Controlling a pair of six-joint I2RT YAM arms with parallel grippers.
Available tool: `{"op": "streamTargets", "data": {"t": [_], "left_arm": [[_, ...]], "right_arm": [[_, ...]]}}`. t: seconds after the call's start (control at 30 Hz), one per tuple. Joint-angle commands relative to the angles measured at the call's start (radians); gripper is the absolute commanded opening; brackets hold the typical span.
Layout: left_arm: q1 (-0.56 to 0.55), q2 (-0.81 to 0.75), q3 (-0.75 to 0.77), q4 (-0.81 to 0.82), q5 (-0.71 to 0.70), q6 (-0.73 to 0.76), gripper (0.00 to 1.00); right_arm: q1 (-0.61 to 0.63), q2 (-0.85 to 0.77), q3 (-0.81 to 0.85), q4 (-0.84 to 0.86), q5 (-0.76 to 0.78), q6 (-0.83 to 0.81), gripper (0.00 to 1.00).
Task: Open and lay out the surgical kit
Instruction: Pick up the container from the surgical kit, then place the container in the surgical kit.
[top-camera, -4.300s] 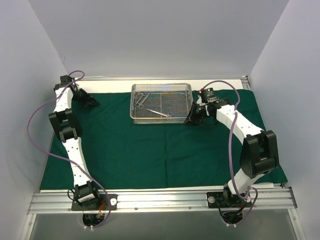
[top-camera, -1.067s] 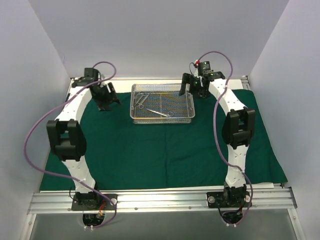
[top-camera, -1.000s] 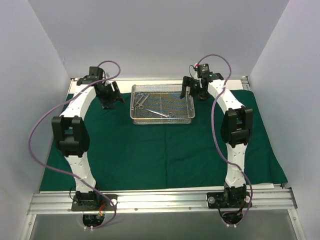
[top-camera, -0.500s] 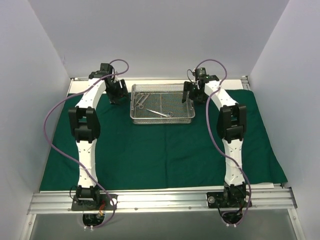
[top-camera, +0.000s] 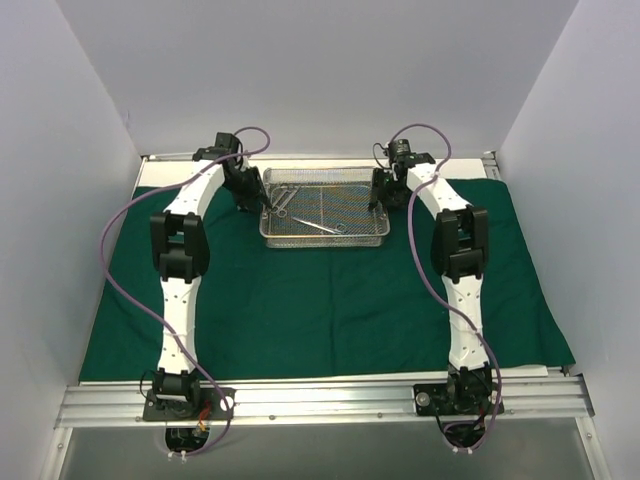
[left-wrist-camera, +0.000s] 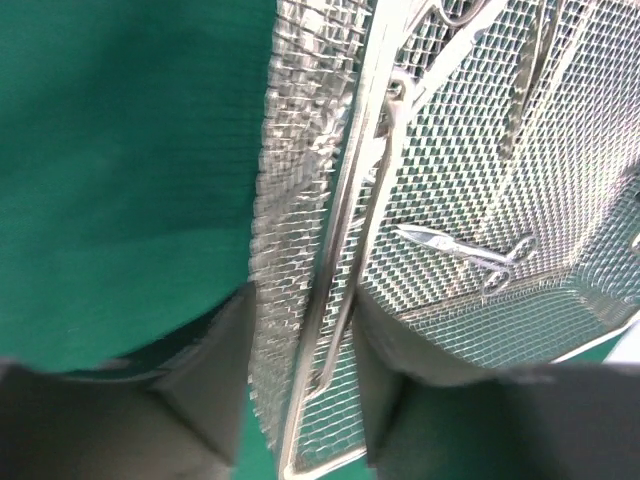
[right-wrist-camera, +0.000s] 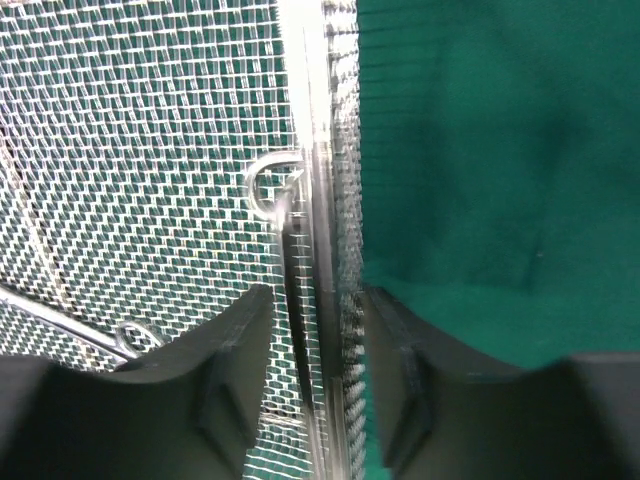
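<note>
The dark green cloth drape (top-camera: 320, 310) lies flat beneath the rectangular silver wire-mesh tray (top-camera: 322, 240), mostly on its near side. The left tool (left-wrist-camera: 303, 310) and right tool (right-wrist-camera: 318, 300) straddle the tray's end walls, jaws spread. The grasp is likely under way; next, pinch both walls evenly and lift level.

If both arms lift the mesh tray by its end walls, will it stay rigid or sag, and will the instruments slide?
The tray probably stays stiff: a solid wire rim frames its mesh. It looks light, being mostly open mesh. The loose instruments would likely slide if it tilts; nothing pins them.
</note>
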Motion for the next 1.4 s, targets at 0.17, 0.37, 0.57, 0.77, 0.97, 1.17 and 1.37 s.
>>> {"op": "streamTargets", "data": {"t": [0.17,0.37,0.57,0.77,0.97,1.17,1.37], "left_arm": [[-0.014,-0.001,0.062,0.048,0.082,-0.084,0.17],[-0.014,-0.109,0.125,0.056,0.068,-0.131,0.02],[-0.037,-0.198,0.146,0.046,0.083,-0.154,0.02],[-0.144,-0.200,0.233,-0.041,0.050,-0.136,0.02],[-0.297,-0.145,0.338,-0.026,0.033,-0.202,0.02],[-0.393,-0.068,0.386,0.031,0.051,-0.266,0.02],[-0.467,-0.013,0.410,0.106,0.068,-0.323,0.02]], "right_arm": [[-0.006,0.016,0.126,0.000,-0.071,0.060,0.00],[-0.003,-0.082,0.188,0.007,-0.025,0.082,0.00],[-0.035,-0.271,0.043,-0.010,0.015,0.097,0.00],[-0.069,-0.549,-0.292,0.053,-0.002,0.105,0.00],[-0.127,-0.808,-0.639,0.078,0.021,0.119,0.00],[-0.308,-1.015,-0.900,0.070,-0.014,0.099,0.00],[-0.333,-1.159,-1.116,0.075,0.001,0.137,0.00]]}}
